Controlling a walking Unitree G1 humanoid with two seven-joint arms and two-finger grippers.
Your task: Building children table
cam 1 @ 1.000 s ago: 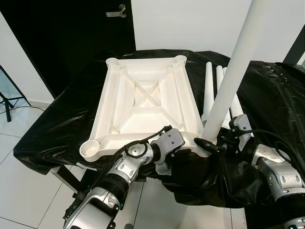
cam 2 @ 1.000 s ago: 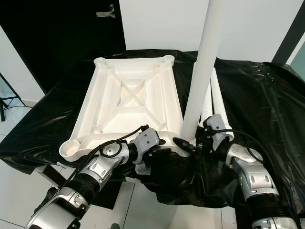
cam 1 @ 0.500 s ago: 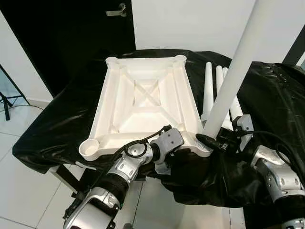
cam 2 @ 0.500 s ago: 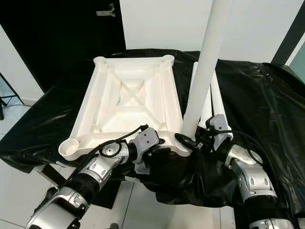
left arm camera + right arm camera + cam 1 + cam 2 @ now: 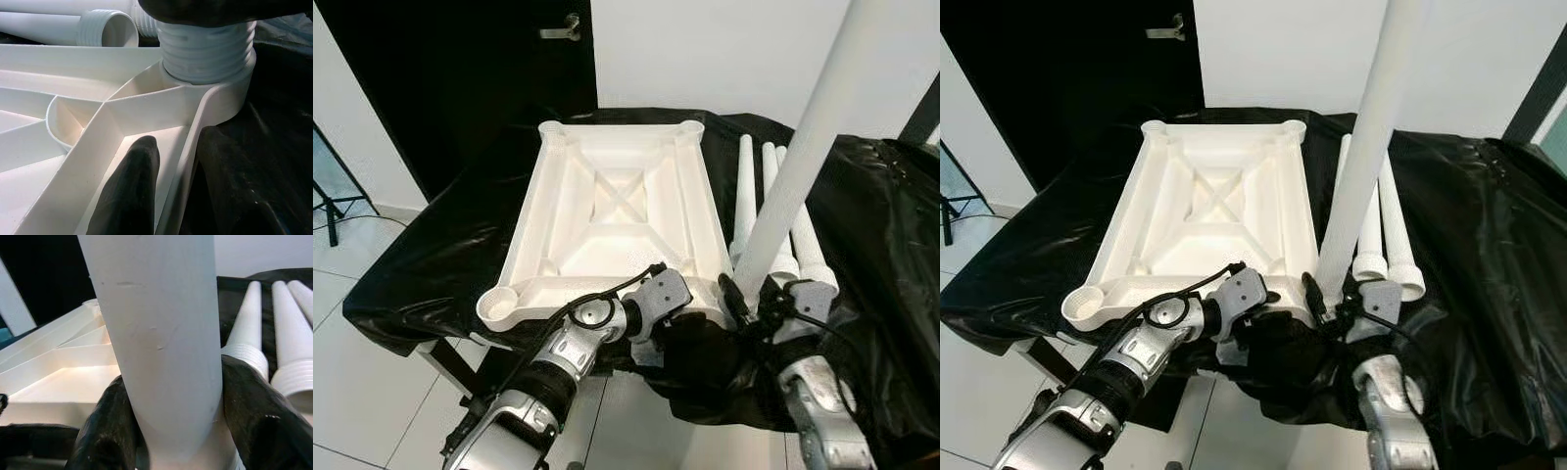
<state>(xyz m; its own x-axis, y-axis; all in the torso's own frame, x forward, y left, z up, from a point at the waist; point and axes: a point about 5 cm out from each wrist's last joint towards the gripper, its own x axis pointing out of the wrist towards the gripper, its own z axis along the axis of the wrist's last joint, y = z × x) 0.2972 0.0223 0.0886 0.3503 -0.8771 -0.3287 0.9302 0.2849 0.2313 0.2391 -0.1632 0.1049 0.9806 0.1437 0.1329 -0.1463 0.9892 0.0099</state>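
Observation:
The white tabletop [image 5: 617, 220] lies upside down on a table draped in black cloth [image 5: 440, 255]. A long white leg [image 5: 803, 147] stands in its near right corner socket, leaning slightly right, and its threaded end [image 5: 205, 49] shows above the socket. My right gripper [image 5: 181, 431] is shut on this leg just above the threads, one finger [image 5: 107, 431] on each side. My left gripper [image 5: 181, 196] is shut on the tabletop's near rim beside that corner, one finger [image 5: 137, 186] inside the rim and the other outside. Three spare legs [image 5: 1381, 225] lie on the cloth to the right.
A black door with a metal handle [image 5: 570, 27] stands behind the table at the left, next to a white wall. Tiled floor [image 5: 352, 392] lies below the table's left and near edges. Loose folds of cloth [image 5: 705, 372] hang over the near edge under both wrists.
My right wrist has swung around the base of the leg from its right side to its near side, still holding it. The left gripper has stayed on the rim. The camera shifted slightly.

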